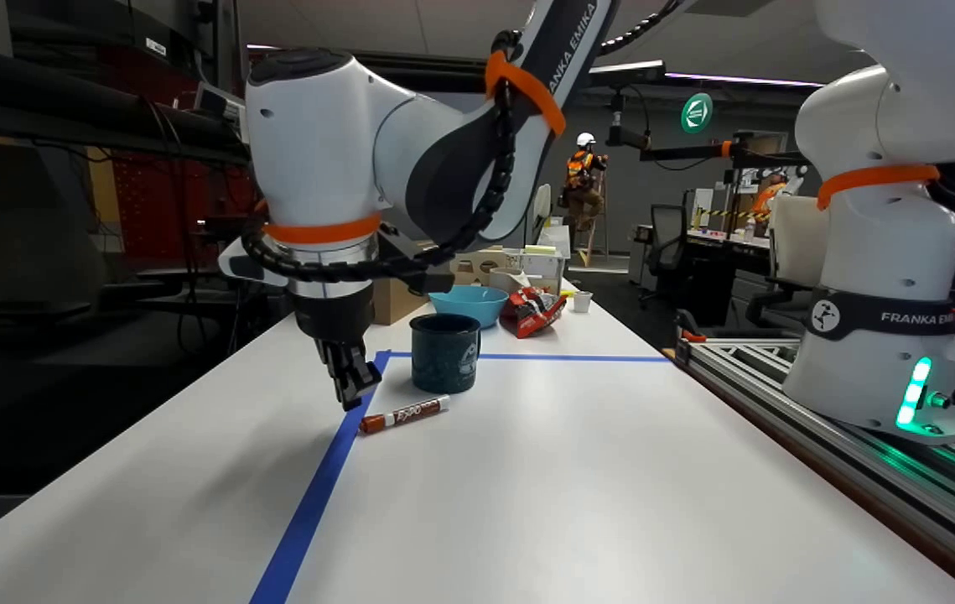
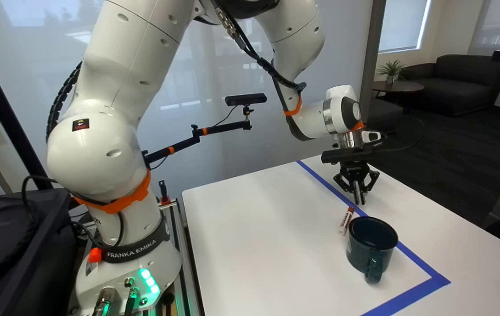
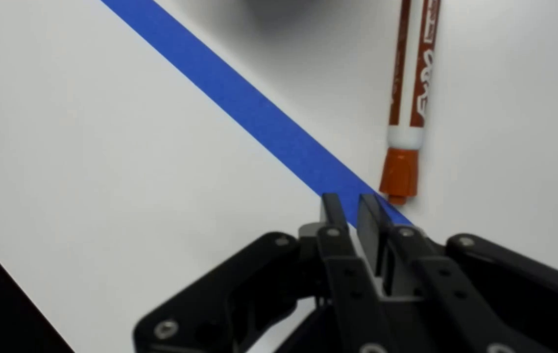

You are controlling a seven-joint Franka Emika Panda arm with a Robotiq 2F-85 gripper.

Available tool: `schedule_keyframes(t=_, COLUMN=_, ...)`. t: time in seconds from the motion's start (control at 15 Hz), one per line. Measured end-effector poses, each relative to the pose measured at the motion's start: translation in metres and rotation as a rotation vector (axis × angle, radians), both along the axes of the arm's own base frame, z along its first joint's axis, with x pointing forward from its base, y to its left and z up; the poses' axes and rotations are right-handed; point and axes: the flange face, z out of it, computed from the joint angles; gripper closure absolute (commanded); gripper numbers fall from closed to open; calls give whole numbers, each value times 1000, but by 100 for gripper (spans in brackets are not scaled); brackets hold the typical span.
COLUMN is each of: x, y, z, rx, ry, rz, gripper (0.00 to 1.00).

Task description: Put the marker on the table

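One cup [image 1: 442,356] stands near the marker [image 1: 406,414] on the desk [image 1: 569,486], with a bowl [image 1: 473,305] and red bag [image 1: 534,313] farther off. The jaws hang a little apart.

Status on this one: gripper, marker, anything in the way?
Gripper slightly open, empty. Marker lying on the table. Dark blue mug close beside it, possibly crowding a grasp.
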Motion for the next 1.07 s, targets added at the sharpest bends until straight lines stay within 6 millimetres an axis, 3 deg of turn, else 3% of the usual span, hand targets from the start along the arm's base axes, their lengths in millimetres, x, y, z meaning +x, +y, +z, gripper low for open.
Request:
schedule_keyframes(t=0.2, x=7, y=-2, z=11, rx=-2, ry=-24, rz=-9, gripper=28)
schedule_keyframes(t=0.47, x=12, y=-3, z=44, rx=-24, ry=-79, rz=-89, gripper=1)
schedule_keyframes(t=0.73, x=1, y=8, z=91, rx=-95, ry=-130, rz=-262, gripper=0)
schedule_keyframes(t=1.07, x=-40, y=46, z=151, rx=-155, ry=-142, rz=-503, gripper=0)
